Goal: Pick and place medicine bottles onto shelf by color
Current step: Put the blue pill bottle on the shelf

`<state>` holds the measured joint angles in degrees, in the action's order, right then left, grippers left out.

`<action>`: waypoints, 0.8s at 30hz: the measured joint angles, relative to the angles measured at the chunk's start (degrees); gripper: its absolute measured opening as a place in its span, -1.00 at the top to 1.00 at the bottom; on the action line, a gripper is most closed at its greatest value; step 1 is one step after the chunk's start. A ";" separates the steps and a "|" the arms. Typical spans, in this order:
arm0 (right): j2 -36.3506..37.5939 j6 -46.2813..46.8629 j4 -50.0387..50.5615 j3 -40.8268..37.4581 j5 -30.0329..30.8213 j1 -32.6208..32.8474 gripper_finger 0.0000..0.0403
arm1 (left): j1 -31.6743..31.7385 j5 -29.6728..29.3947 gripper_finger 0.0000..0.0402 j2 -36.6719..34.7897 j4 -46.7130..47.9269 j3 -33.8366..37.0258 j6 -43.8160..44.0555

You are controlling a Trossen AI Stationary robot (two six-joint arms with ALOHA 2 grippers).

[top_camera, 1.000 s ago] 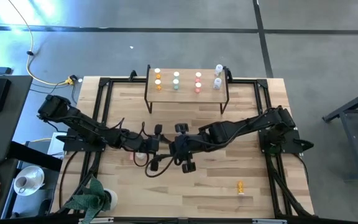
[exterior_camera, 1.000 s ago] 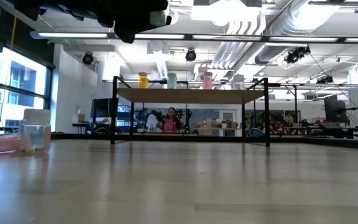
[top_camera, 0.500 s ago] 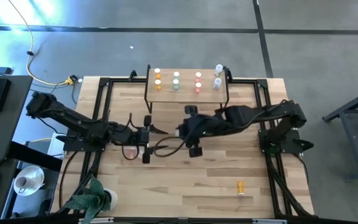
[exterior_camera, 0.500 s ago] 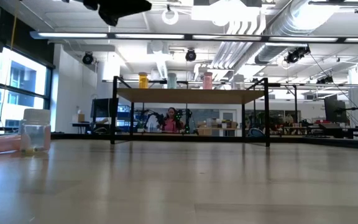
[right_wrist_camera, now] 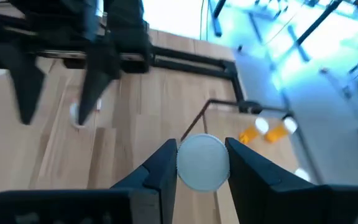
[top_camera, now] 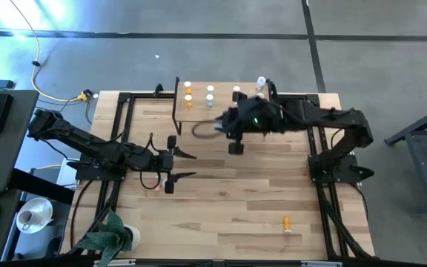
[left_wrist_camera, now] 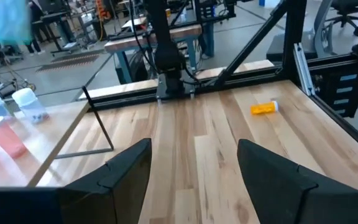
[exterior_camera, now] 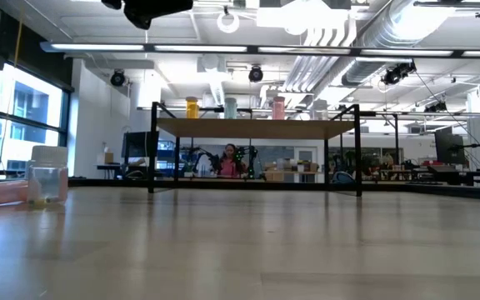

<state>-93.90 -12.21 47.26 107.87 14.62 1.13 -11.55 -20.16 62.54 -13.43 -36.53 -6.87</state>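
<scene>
Tabletop (exterior_camera: 240, 250) of pale wood planks fronts a bright workshop.

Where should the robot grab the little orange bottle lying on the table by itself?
Probably round its orange body, straight down from above. The orange bottle lies on its side, alone on the table, so fingers can close across its round middle. The open left gripper is free.

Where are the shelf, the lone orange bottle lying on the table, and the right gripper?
shelf (top_camera: 199, 110): high view, top.
orange bottle (top_camera: 287, 222): high view, body.
right gripper (right_wrist_camera: 202, 163): right wrist view, between fingertips.
</scene>
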 joint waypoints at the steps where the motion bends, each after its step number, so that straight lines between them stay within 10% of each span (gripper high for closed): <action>1: -0.28 0.44 -0.58 -0.47 -1.94 -1.50 0.49 | 0.00 0.00 -0.13 0.00 -0.03 0.00 0.01; 12: -0.62 6.55 -9.85 -15.94 -9.69 -14.69 0.49 | 0.00 0.00 -0.13 0.02 -0.07 0.00 -0.35; 24: -2.28 10.76 -14.27 -13.45 -11.66 -18.52 0.49 | 0.00 -0.12 -0.13 0.02 -0.26 0.02 0.71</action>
<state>-96.17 -1.45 32.99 94.42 2.96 -17.38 -11.55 -20.28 62.57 -13.69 -36.51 -6.16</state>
